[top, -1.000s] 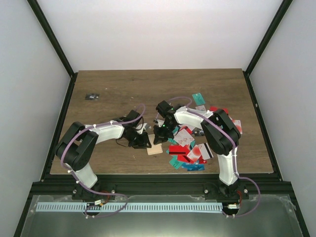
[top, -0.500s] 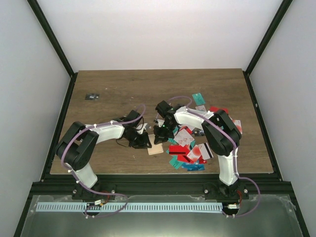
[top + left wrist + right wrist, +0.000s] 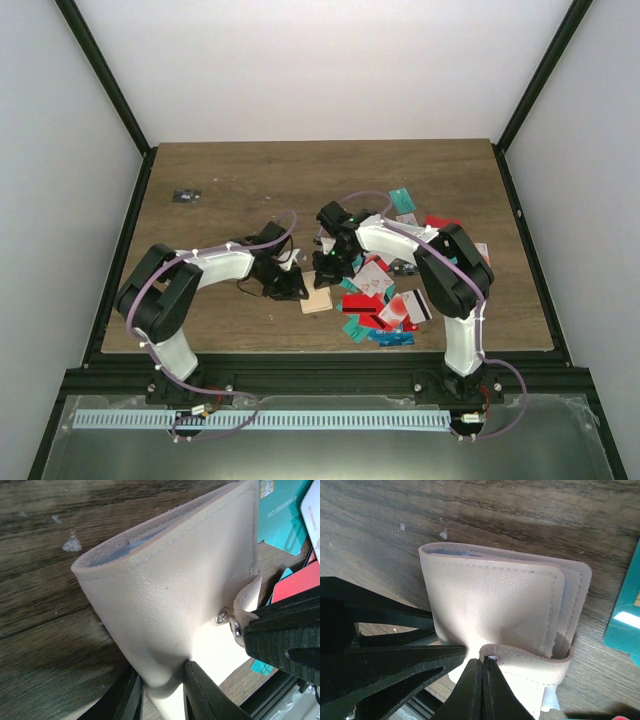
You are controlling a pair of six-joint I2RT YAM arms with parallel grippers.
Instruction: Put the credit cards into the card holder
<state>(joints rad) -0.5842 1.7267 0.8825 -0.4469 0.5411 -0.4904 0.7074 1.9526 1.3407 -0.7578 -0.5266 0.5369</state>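
The wooden table [image 3: 300,180] bears everything, and places here are told from the card holder [image 3: 175,595], which stands near the middle of the table's near half. The left arm [image 3: 215,265] reaches to the card holder from its left and the right arm [image 3: 400,240] bends down to it from its right and far side. The credit cards [image 3: 385,300] lie in a loose overlapping heap of teal, red and white just to the right of the card holder, the closest teal card [image 3: 625,615] lying flat just beside its right edge. The card holder itself is folded, beige and stitched along its edges, held up off the wood with its open side away from the left wrist; a pale blue-grey edge shows inside that opening. The left gripper [image 3: 162,695] has its fingers drawn narrow on the card holder's lower fold, one on each face. The right gripper [image 3: 482,680] has its fingers pressed fully together, their tips touching the end of the snap tab [image 3: 530,655], which curls round from the card holder's right edge; whether the tab is nipped between them cannot be told. A small dark flat object [image 3: 186,196] lies well apart, far to the left of the card holder.
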